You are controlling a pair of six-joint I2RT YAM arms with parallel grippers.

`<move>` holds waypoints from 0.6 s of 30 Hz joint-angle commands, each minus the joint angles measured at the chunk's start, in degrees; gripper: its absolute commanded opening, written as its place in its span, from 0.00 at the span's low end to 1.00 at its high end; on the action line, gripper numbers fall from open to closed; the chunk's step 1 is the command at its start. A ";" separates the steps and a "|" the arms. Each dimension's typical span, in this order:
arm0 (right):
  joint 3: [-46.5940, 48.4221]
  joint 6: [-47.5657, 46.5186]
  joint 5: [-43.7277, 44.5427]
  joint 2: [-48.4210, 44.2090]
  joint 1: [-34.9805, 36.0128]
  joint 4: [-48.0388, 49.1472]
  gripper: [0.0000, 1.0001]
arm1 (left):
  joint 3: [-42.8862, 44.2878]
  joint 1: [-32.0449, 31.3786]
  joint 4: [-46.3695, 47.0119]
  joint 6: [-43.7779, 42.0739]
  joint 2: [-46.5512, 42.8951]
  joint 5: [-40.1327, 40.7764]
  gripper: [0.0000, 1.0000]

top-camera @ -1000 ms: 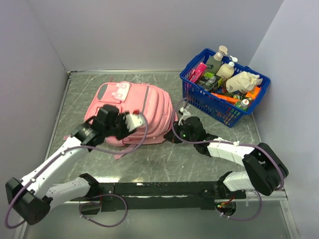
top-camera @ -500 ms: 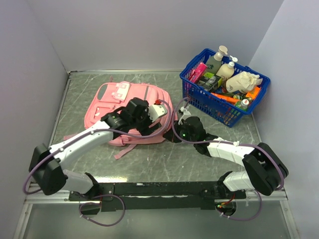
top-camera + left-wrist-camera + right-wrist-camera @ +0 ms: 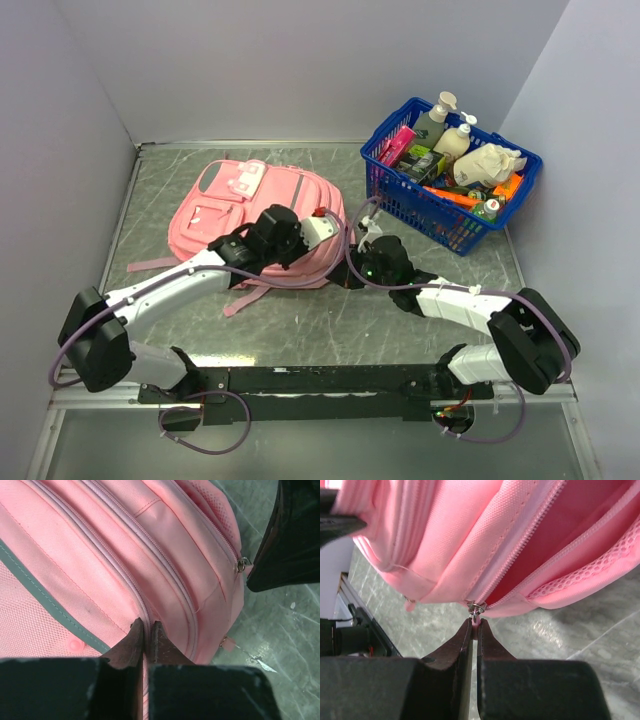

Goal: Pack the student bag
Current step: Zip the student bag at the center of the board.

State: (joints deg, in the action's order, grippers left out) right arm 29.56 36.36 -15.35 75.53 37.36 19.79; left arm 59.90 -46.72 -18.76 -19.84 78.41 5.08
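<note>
The pink student bag [image 3: 235, 200] lies flat on the table, its top toward the back wall. My left gripper [image 3: 147, 624] is shut, pinching a ridge of pink fabric beside a zipper line on the student bag [image 3: 90, 555]. My right gripper [image 3: 476, 622] is shut on the small pink zipper pull [image 3: 477, 613] at the bag's lower right edge, where the zipper gapes and shows the darker inside. In the top view the left gripper [image 3: 325, 222] rests on the bag's right side and the right gripper [image 3: 352, 272] sits just beside the bag's corner.
A blue plastic basket [image 3: 420, 210] at the back right holds several bottles, boxes and markers. Pink straps [image 3: 150, 264] trail off the bag's near side. Grey walls close in the table on three sides.
My left arm swung from the bag's near left side across to its right side, opened, then shut on the fabric. The bag shifted slightly. The right gripper stayed put.
</note>
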 commanded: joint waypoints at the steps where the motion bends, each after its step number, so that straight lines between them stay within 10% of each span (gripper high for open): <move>1: 1.38 -0.59 -0.11 -3.63 -1.85 0.25 0.00 | -4.17 -0.13 -6.98 -4.15 -4.56 -6.31 0.01; 18: 6.91 -5.68 -10.20 -3.28 -10.56 -4.85 0.00 | -12.61 -0.13 -21.50 -21.30 -17.77 -6.59 0.09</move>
State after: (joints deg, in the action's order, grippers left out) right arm 31.55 33.43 -28.05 74.59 31.20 13.52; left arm 49.65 -46.78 -25.54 -36.03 62.59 -3.22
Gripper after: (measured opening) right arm 0.073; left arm 0.043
